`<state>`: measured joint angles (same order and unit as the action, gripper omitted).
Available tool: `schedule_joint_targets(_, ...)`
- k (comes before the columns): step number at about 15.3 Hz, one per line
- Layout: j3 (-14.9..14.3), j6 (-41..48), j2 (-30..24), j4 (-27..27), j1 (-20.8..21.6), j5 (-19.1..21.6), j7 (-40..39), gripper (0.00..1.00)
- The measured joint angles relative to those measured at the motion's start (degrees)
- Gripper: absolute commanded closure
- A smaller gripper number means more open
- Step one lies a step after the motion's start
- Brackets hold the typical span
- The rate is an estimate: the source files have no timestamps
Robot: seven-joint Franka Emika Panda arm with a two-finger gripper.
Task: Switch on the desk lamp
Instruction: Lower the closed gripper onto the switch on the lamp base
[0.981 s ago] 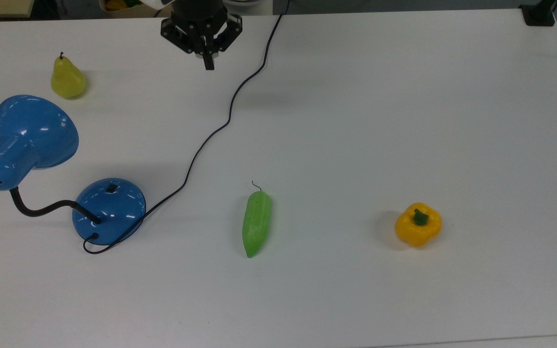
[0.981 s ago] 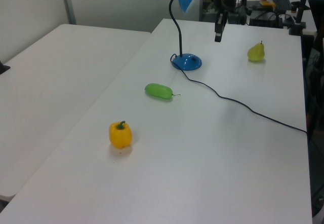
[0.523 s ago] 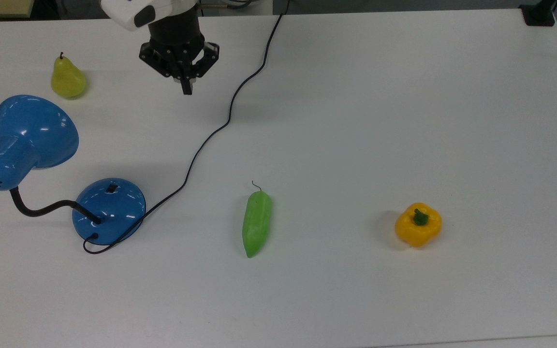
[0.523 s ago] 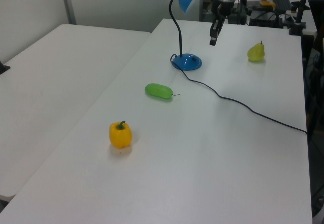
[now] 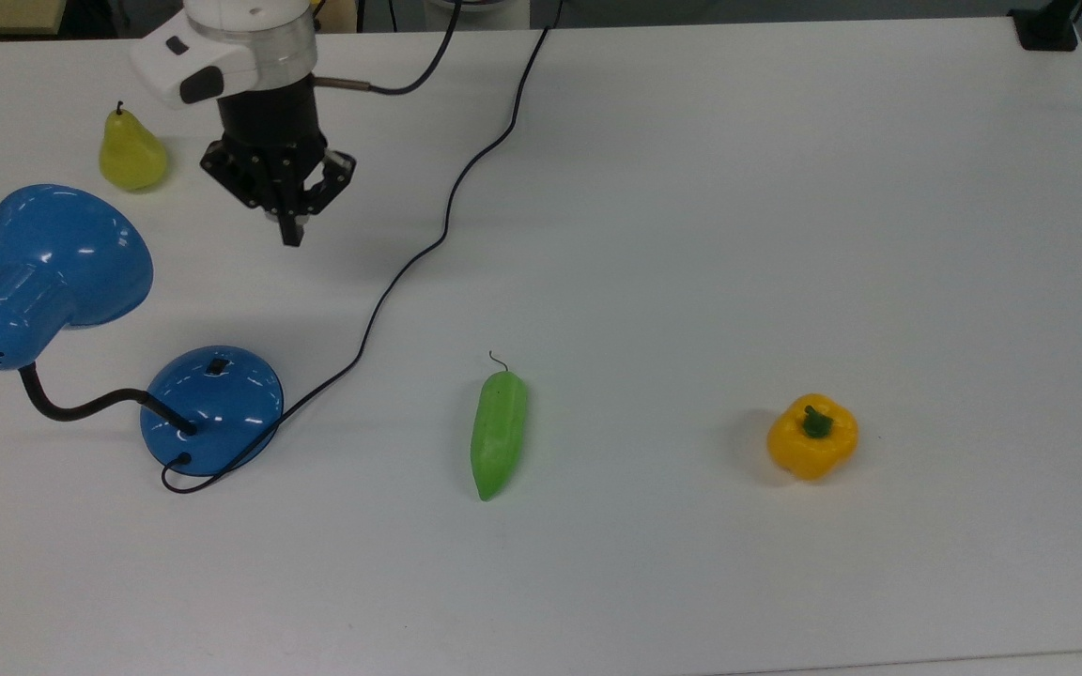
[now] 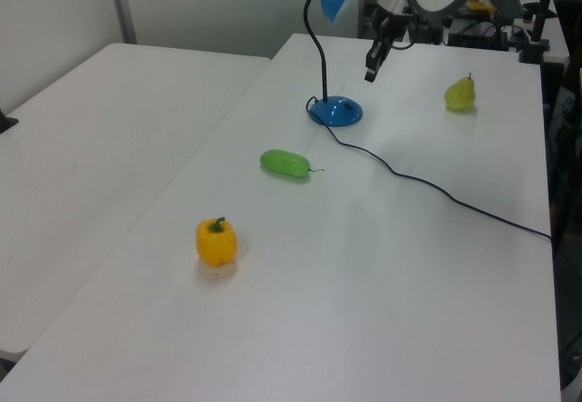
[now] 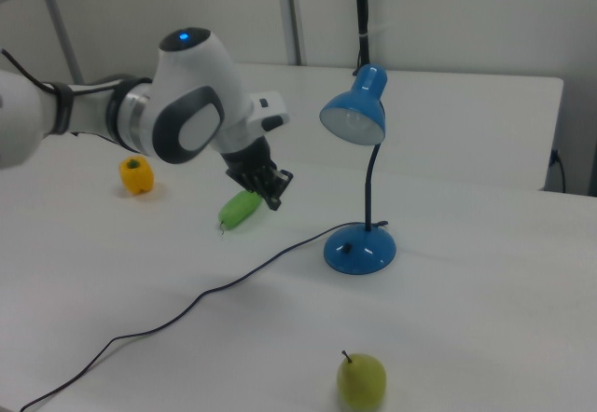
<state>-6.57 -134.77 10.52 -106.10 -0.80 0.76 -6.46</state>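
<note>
Top view, left to right. The desk lamp (image 5: 54, 272) stood at the top view's far left, shade hanging out toward the table edge, gooseneck curving back to the round base (image 5: 212, 408). The small black switch (image 5: 216, 365) sat on the upper side of the base dome, the side facing the arm. No light from the shade, so lamp judged off. The pear (image 5: 131, 150) lay above the shade, near the arm's wrist.

Change: over the last second the gripper (image 5: 291, 235) moved from the table's top edge down and to the top view's left, staying on the lamp side of the cord (image 5: 428, 244). Fingers were pressed together into one narrow point, holding nothing. It was still well apart from the base, with bare table between. Judged an approach for a closed-finger poke on the switch; press not yet made.

Room: the straight path from fingertip to switch looked free. The shade lay to the top view's left of that path, the cord to its right, running down into the base's lower side. Further right, the green vegetable (image 5: 498, 434) and the yellow pepper (image 5: 812, 436) lay well apart from everything. The table (image 5: 785, 188) was bare on that side, with its edges far from the work.
</note>
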Motion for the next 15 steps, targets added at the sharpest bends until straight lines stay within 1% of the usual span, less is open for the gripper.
schedule_joint_targets(5,-0.6,-10.6,4.6,-0.1,-2.0,0.0,0.0,1.0)
schedule_joint_targets(9,-1.9,-19.0,8.5,-0.1,-2.2,0.0,0.0,1.0)
schedule_joint_targets(15,-2.1,-26.2,12.8,-0.1,-2.5,0.0,0.0,1.0)
